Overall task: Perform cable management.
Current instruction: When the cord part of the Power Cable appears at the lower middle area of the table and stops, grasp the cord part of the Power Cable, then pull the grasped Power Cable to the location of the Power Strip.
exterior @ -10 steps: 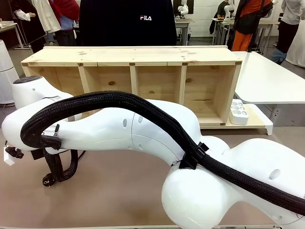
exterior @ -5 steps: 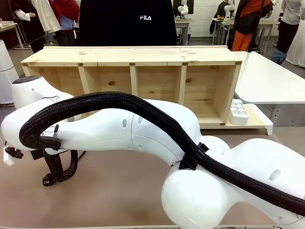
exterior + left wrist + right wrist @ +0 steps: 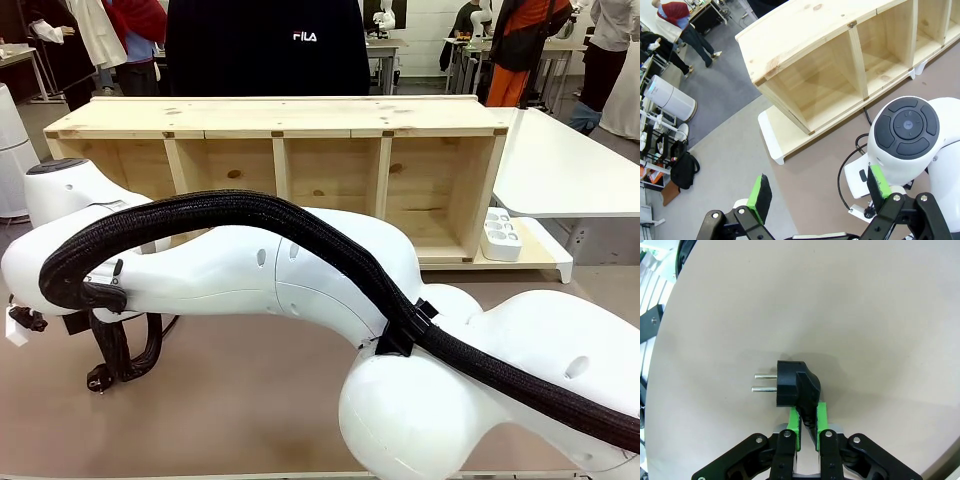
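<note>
Cable (image 3: pixel 97 378): a thin, glossy black power cord, probably light and limp, so it should sag and swing when it is carried. Its plug (image 3: pixel 792 385) looks like the only stiff part. The right hand (image 3: pixel 808 420) is clamped on the cable directly behind the plug, which seems a sound place to hold it, low over the worktop (image 3: pixel 865 315) near its left end.

The right wrist view shows the plug's two pins pointing sideways. The front view instead shows cord loops hanging under the arm, in front of the wooden shelf (image 3: pixel 280 115). The left wrist view shows the left hand (image 3: pixel 820 192), fingers spread and holding nothing.
</note>
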Robot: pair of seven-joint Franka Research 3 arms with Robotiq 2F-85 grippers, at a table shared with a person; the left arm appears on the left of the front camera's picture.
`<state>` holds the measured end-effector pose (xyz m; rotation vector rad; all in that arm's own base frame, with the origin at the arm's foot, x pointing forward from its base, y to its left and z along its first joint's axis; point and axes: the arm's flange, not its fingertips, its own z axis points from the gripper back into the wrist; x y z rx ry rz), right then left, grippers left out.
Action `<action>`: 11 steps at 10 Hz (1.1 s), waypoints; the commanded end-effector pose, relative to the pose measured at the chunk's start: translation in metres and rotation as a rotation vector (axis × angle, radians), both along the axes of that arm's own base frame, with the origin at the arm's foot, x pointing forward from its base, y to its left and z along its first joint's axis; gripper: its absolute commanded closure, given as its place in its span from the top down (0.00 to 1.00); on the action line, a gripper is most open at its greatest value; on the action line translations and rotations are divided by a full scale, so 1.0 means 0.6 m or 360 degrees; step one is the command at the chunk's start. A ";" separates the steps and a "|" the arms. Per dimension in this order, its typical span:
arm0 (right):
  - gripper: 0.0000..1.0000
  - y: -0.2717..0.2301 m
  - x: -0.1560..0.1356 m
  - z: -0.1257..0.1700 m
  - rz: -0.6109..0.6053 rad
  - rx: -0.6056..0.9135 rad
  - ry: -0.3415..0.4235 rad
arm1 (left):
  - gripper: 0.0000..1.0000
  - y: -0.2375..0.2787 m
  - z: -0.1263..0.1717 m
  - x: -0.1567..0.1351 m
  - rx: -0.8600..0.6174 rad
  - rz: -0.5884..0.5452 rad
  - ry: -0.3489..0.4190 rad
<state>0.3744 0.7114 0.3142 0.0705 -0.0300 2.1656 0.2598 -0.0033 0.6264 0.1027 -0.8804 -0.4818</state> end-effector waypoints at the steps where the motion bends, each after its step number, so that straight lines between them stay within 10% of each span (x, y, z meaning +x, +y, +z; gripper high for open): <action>1: 0.00 0.000 -0.001 0.000 0.0018 -0.0004 -0.0008 | 1.00 0.001 0.001 -0.001 -0.0001 0.0001 -0.0003; 11: 0.00 0.000 -0.001 0.000 0.0018 -0.0004 -0.0008 | 1.00 0.001 0.001 -0.001 -0.0001 0.0001 -0.0003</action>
